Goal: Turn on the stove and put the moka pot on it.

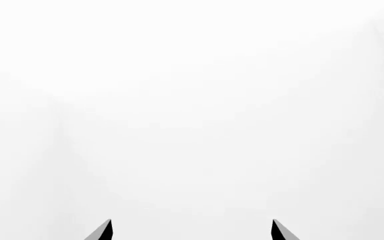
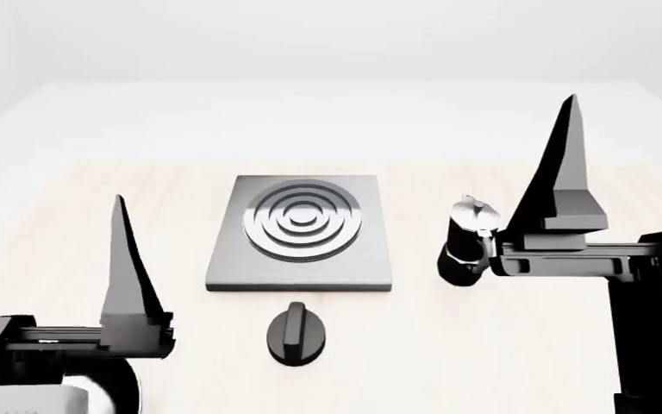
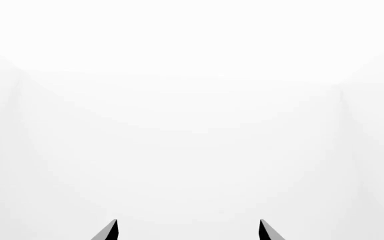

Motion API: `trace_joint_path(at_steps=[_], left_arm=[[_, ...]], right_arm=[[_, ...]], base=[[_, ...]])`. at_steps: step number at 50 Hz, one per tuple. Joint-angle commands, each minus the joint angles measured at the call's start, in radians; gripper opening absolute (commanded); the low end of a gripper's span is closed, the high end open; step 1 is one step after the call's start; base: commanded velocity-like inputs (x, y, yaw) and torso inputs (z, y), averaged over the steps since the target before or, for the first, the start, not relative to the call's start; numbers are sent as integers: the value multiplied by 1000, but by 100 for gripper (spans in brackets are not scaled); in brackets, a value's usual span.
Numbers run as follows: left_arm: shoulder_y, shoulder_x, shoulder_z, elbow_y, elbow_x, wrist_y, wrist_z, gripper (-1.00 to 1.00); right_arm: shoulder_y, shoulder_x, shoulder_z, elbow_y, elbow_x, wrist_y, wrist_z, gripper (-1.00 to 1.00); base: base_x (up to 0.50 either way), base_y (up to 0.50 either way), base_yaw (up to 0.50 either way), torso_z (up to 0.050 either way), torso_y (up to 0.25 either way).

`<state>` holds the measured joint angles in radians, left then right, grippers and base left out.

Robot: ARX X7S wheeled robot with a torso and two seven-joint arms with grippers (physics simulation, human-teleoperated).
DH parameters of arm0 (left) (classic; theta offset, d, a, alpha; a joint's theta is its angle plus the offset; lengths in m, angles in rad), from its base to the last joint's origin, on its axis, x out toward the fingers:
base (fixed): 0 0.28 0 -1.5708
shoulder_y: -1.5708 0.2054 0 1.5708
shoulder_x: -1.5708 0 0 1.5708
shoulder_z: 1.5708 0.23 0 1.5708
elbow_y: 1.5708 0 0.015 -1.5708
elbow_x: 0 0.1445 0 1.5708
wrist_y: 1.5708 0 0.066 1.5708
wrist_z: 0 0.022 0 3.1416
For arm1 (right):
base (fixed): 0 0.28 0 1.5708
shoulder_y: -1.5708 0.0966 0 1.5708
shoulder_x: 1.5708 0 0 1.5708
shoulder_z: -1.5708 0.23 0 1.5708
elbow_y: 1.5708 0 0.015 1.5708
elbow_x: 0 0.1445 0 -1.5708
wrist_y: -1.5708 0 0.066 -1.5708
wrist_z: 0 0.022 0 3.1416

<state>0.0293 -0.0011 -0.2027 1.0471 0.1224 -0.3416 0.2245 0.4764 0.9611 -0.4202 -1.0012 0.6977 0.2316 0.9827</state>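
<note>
The stove (image 2: 299, 233), a flat dark-grey square plate with concentric burner rings, lies mid-table in the head view. Its round black knob (image 2: 296, 333) sits separately just in front of it. The moka pot (image 2: 467, 241), black with a silvery lid, stands upright to the right of the stove, partly hidden behind my right arm. My left gripper (image 2: 121, 211) points upward at the table's front left, open and empty. My right gripper (image 2: 568, 112) points upward beside the pot, open and empty. Both wrist views show only white background beyond the left gripper (image 1: 192, 222) and the right gripper (image 3: 188, 222).
The light wooden table (image 2: 101, 216) carries only the stove, knob and pot. My right arm (image 2: 607, 259) reaches in horizontally just right of the pot. White floor and walls lie beyond the table's far edge.
</note>
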Motion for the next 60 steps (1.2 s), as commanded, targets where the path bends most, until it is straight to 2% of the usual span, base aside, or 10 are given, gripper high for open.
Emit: trace_joint_path(at_steps=[1,7,17,23,31,40,46,49,60], left_arm=[[-126,-1,6,0,-31,-278,55,100],[-185,-14,23,-3,-29,-474,82,100],[-170,-35,54,-183,-91,-485,64,100],[-159,-62,107,-263,-76,-510,45,100],[-148,-68,153,-394,-88,-480,37,100],[-132,-70,175,-530,-119,-427,40,100],[-124,-73,192,-627,-138,-382,45,100],[-123,-74,211,-676,-141,-362,47,100],[-117,-73,254,-763,-162,-330,49,100]], right_arm=[[17,1,-8,-7,11,8,6,100],[23,9,-5,-12,18,5,12,100],[9,15,-11,-12,-6,-21,13,100],[-8,10,-22,-4,-32,-39,7,100],[55,24,-12,-24,32,-1,27,100],[14,19,-33,-8,-22,-39,19,100],[53,30,-29,-21,22,-15,32,100],[10,22,-44,-4,-29,-50,21,100],[47,28,-46,-14,9,-28,33,100]], base=[[0,0,0,0,0],[0,0,0,0,0],[0,0,0,0,0],[0,0,0,0,0],[0,0,0,0,0],[0,0,0,0,0],[0,0,0,0,0],[0,0,0,0,0],[0,0,0,0,0]])
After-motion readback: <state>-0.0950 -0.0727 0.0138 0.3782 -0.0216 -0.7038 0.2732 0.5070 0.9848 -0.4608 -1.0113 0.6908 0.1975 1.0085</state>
